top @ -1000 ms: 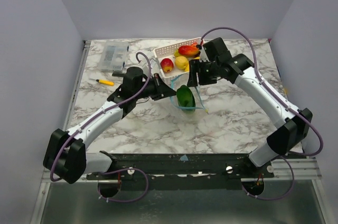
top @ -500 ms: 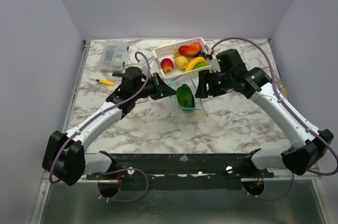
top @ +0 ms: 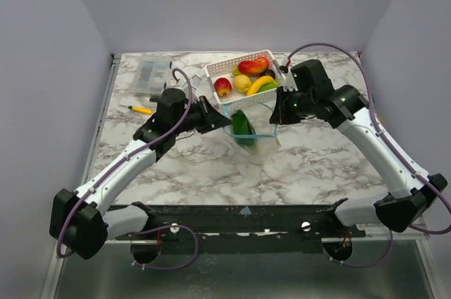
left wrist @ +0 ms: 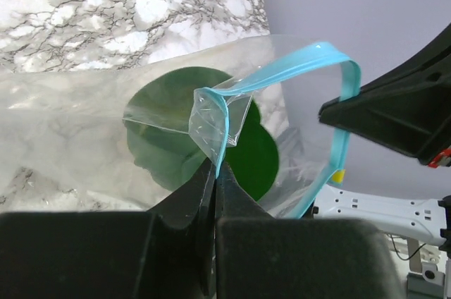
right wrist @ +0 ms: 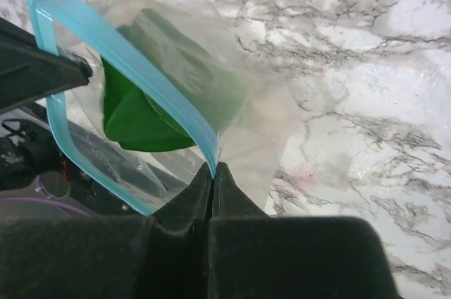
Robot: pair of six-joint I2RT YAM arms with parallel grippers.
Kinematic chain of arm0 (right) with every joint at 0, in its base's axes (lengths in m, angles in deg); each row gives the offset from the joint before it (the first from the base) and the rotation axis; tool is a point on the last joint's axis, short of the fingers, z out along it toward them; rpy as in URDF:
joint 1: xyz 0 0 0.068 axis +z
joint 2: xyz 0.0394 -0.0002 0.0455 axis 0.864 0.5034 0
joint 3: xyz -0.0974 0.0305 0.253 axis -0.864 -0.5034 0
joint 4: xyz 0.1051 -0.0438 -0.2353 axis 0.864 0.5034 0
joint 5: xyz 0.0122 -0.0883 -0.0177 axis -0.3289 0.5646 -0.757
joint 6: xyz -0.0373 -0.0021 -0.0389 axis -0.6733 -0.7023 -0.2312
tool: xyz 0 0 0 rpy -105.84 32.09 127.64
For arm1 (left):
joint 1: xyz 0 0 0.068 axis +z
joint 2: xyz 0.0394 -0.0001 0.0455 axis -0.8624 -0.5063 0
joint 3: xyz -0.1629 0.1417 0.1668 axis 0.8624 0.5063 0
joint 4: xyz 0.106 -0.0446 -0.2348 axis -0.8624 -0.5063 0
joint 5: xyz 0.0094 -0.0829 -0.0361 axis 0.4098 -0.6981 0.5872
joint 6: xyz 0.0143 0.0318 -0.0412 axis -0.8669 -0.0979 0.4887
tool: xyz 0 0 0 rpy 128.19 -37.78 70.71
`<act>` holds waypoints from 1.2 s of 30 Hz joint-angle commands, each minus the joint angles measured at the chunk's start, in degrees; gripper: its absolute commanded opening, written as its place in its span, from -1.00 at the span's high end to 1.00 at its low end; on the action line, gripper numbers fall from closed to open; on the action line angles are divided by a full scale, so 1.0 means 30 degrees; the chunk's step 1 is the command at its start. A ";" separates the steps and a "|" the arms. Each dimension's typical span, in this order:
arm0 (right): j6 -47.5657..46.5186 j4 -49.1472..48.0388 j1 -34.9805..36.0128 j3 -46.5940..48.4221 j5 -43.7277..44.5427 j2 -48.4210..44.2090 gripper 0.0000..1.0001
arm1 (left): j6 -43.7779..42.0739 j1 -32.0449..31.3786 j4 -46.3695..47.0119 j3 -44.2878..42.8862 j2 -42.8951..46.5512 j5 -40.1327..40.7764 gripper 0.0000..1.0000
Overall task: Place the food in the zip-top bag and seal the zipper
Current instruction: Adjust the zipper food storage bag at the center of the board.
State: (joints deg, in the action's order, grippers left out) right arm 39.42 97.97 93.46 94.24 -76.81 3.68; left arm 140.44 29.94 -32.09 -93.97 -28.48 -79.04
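The clear zip-top bag (top: 248, 130) hangs between my two grippers above the marble table, its mouth stretched wide. A dark green piece of food (left wrist: 262, 152) lies inside it (right wrist: 144, 119). My left gripper (left wrist: 216, 169) is shut on the left end of the blue-green zipper (left wrist: 331, 56). My right gripper (right wrist: 214, 166) is shut on the zipper's (right wrist: 134, 73) right end. From above, the left gripper (top: 224, 121) and right gripper (top: 275, 120) flank the bag. More food sits in the white basket (top: 217, 70): a red apple (top: 223, 86), a yellow lemon (top: 242, 83), a banana (top: 259, 84) and a red-orange piece (top: 251, 66).
A small clear hard box (top: 151, 73) stands at the back left of the table. A yellow-handled tool (top: 141, 109) lies near the left edge, beside the left arm. The basket stands just behind the bag.
My right gripper rose a little at the bag's right end and shut on the zipper. The bag's mouth is now pulled taut between both grippers.
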 commanded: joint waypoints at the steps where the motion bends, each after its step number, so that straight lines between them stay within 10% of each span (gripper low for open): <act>1: 0.0457 0.3434 0.0076 0.3044 0.1222 0.0015 0.99 | 0.1053 -0.0643 -0.1595 -0.1102 0.0810 0.0904 0.87; 7: 0.0537 0.3468 0.0135 0.2578 0.1498 -0.0038 0.99 | 0.1500 -0.2128 -0.1506 -0.1179 0.0894 0.1982 0.61; 13: 0.0619 0.0442 0.0165 0.0361 0.2373 0.0850 0.99 | 0.0084 -0.2065 -0.2167 -0.1708 -0.0176 0.2099 1.00; 21: 0.0327 0.0708 0.0166 0.1662 0.0083 -0.0641 0.99 | -0.0635 -0.1878 -0.3124 -0.2017 0.0282 0.2929 0.78; 36: 0.0749 -0.0597 0.0195 -0.0095 -0.0676 -0.0911 0.99 | -0.1800 -0.0908 -0.2987 -0.3234 -0.1977 -0.0052 1.00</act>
State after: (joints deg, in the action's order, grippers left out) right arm 40.93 98.06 93.60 96.36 -77.03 0.92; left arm 138.95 26.66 -38.88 -99.59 -30.47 -75.34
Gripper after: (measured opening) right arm 0.009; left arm 0.012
